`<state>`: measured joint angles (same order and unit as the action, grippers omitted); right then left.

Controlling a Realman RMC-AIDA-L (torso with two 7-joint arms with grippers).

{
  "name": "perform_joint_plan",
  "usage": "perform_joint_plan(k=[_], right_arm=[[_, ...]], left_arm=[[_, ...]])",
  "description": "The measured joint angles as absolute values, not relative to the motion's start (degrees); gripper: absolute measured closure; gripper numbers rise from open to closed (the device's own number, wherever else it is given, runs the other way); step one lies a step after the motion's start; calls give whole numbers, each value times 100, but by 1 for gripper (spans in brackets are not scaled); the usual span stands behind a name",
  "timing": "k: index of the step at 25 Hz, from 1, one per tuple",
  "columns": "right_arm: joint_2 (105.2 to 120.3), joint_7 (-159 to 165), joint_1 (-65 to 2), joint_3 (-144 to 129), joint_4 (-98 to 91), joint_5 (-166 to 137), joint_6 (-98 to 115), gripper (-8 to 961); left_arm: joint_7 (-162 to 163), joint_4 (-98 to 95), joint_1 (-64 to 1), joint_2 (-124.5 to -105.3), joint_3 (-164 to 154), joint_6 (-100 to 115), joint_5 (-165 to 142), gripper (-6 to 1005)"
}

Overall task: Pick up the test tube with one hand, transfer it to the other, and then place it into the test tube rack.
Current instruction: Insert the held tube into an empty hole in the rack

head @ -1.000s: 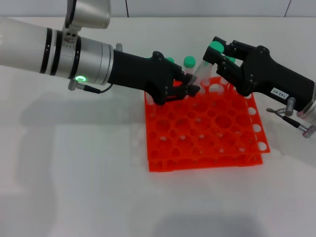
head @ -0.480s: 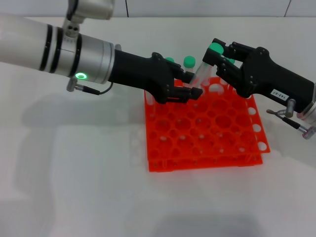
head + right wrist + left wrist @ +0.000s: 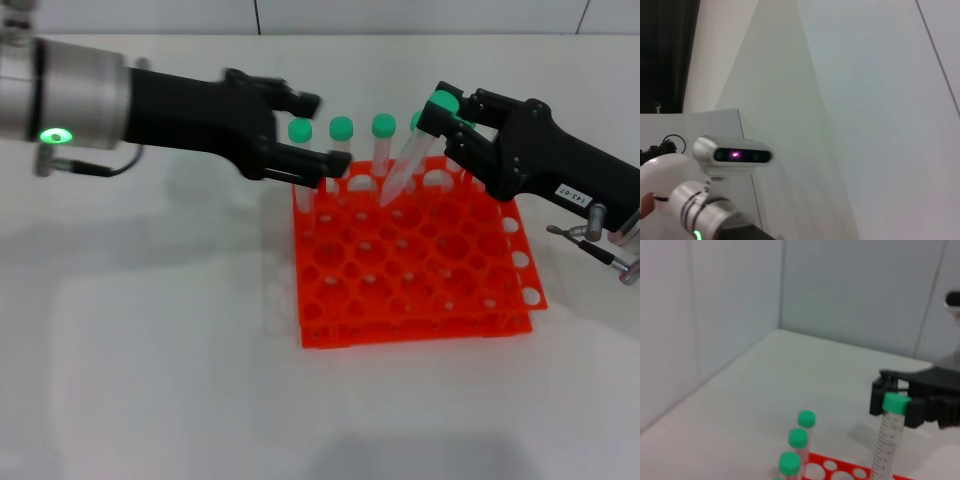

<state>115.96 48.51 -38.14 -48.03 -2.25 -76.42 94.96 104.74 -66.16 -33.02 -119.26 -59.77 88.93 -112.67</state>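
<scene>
A plain white surface [image 3: 150,380] runs back to pale grey panelled walls [image 3: 850,290] marked by thin dark vertical seams, meeting at a corner, with soft shadows across the tabletop.

Glossy red plastic test tube rack [image 3: 415,260], clear plastic test tube [image 3: 410,155], matt white table [image 3: 150,340].

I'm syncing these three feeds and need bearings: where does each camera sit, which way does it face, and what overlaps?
Head: above, looking down at the test tube rack; shows the left gripper and the right gripper.
Left wrist: faces across the table; shows the test tube held by the right gripper.
Right wrist: faces upward toward walls; shows the left arm.
Shared: head and left wrist both show the tube.
</scene>
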Motion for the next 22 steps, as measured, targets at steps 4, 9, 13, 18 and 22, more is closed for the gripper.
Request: perform_joint_plan(k=[4,9,13,18,22], right_arm=[[11574,4930,-3809,-4842,-339,-7684,9465,669],[11558,5381,-3647,-5198,-991,-7710,9382,664],[11548,5667,-3645,-5489,-1408,-7725,9178,661],[11518,5882,-3702,-5870,-1798,-7771,8892,656],[11537,5892,-3896,-6002,-1837,-7775,8668,652]], left_arm=[[10390,-7205,-2538,-11926,-5936,8874,-10734,179],[9634,-7278,-1617,-11929,-5749,8814,-9917,115],[8843,-6947,-1048,-11935,-5705,8813,-9392,107],[7875,-6062,-687,-11930,-5405,8849,-9055,108],[7321,-5264,-637,-11909,-5022,8937,-9082,109]])
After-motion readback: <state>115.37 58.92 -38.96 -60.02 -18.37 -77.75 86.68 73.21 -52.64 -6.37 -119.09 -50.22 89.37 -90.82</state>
